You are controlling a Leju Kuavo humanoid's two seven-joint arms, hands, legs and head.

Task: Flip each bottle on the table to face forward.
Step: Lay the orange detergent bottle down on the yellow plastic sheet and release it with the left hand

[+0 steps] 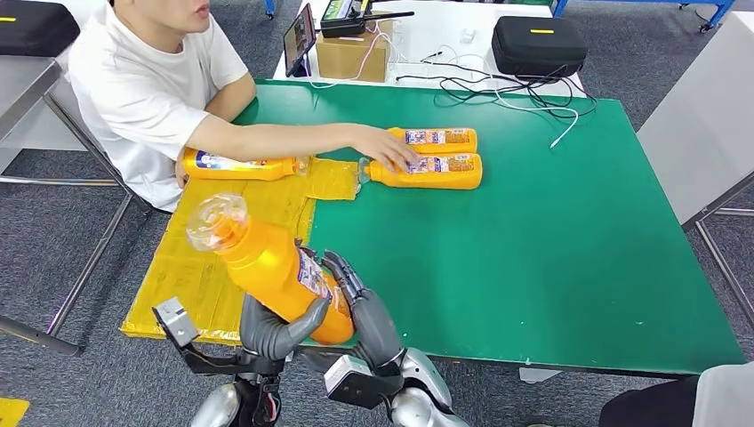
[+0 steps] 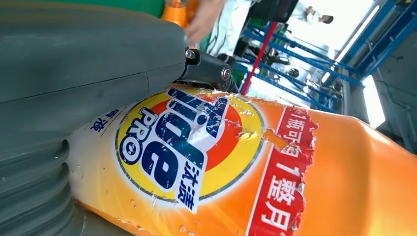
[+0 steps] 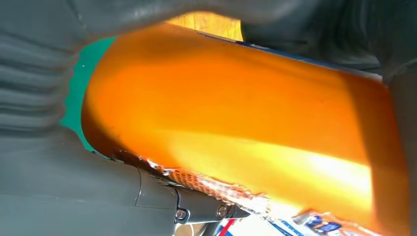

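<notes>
An orange bottle [image 1: 267,262] with a clear cap is lifted above the table's near left corner, tilted with the cap up and to the left. My left hand [image 1: 276,329] grips its base from the left and my right hand [image 1: 366,307] is open beside it on the right. The left wrist view has the bottle's round blue-and-yellow label [image 2: 179,147] close up; the right wrist view has its plain orange side [image 3: 246,118]. Two more orange bottles [image 1: 433,139] [image 1: 427,171] lie side by side at the table's far middle. A further bottle [image 1: 240,165] lies on the yellow mat.
A person in a white shirt sits at the far left, one hand [image 1: 387,147] reaching onto the two lying bottles. The green table [image 1: 533,267] has a yellow mat [image 1: 191,267] on its left. A box, cables and a black case [image 1: 538,44] stand behind.
</notes>
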